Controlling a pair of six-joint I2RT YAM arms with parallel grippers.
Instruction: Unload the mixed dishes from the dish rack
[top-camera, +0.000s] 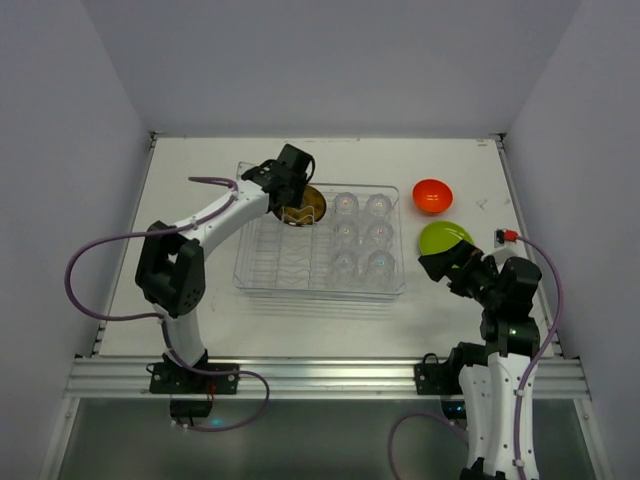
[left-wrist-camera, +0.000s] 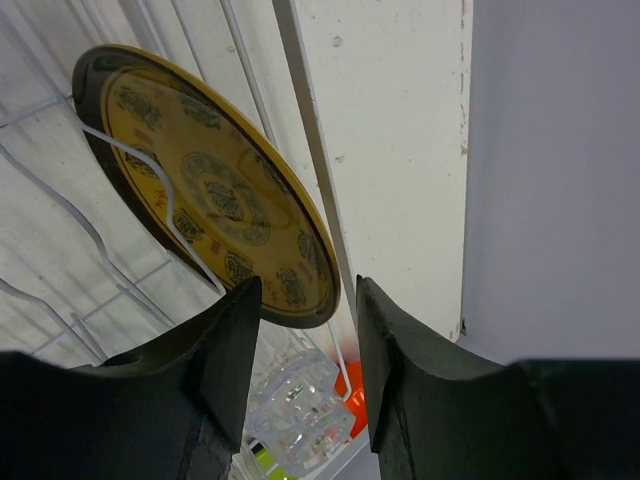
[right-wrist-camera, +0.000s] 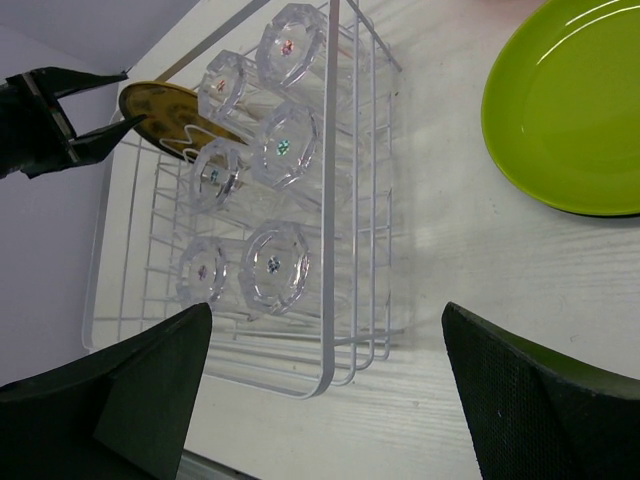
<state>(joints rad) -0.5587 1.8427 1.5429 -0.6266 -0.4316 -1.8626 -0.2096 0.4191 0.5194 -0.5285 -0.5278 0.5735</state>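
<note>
The clear dish rack (top-camera: 262, 270) stands mid-table. The yellow plate with dark olive pattern (top-camera: 308, 205) stands on edge in its far slots. Several clear glass cups (top-camera: 361, 235) fill its right half. My left gripper (top-camera: 291, 193) is open at the plate; in the left wrist view its fingertips straddle the lower rim of the plate (left-wrist-camera: 210, 190), the gripper (left-wrist-camera: 308, 325) not closed on it. The orange bowl (top-camera: 432, 195) and the lime-green plate (top-camera: 444, 237) lie on the table right of the rack. My right gripper (top-camera: 441, 264) is open and empty beside the lime-green plate (right-wrist-camera: 570, 100). The black plate is not plainly visible.
The right wrist view shows the rack's near right corner (right-wrist-camera: 325, 370) and the cups (right-wrist-camera: 274, 263) between my right gripper's wide-spread fingers (right-wrist-camera: 328, 315). A cup (left-wrist-camera: 300, 405) shows below the left jaws. White walls enclose the table; a red clip (top-camera: 508, 236) lies at the right edge.
</note>
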